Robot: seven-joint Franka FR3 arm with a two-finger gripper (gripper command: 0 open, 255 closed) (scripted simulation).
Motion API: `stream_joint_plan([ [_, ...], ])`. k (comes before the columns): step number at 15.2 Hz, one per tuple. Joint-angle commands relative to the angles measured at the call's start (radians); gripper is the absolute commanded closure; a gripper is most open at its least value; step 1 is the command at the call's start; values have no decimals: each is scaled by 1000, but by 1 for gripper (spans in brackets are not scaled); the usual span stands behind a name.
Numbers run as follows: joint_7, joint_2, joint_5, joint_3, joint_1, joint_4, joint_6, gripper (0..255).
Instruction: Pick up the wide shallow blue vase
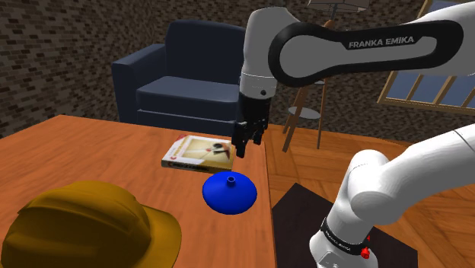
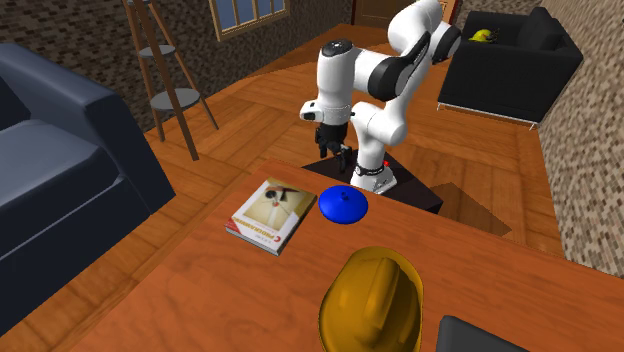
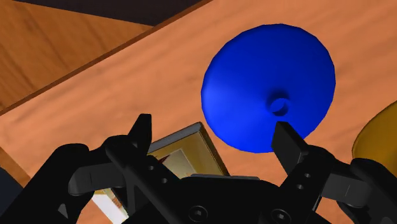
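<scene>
A wide, shallow blue vase point(image 1: 229, 193) with a small neck stands on the wooden table point(image 1: 91, 152) near its edge, also seen as the vase point(image 2: 343, 204) and vase point(image 3: 268, 86). My black gripper point(image 1: 248, 145) hangs above and a little behind it, over the corner of a book, clear of the vase. In the wrist view the gripper point(image 3: 216, 137) is open with nothing between its fingers; the vase lies just ahead, nearer one fingertip point(image 3: 287, 137). The gripper point(image 2: 337, 156) also hovers above the table edge.
A book point(image 1: 200, 152) lies flat beside the vase. A yellow hard hat point(image 1: 87, 227) sits at the table's near end. A dark blue armchair point(image 1: 183, 76) and a tripod stand point(image 1: 308, 106) stand beyond the table. The robot's stand point(image 1: 304, 228) is beside the table edge.
</scene>
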Motion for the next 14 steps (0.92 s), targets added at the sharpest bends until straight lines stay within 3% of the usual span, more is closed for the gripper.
stream_joint_plan([
  [1,28,34,32,33,19,11,26,0],
  [5,82,86,88,97,57,30,69,0],
  [14,75,106,103,117,62,-58,176,0],
])
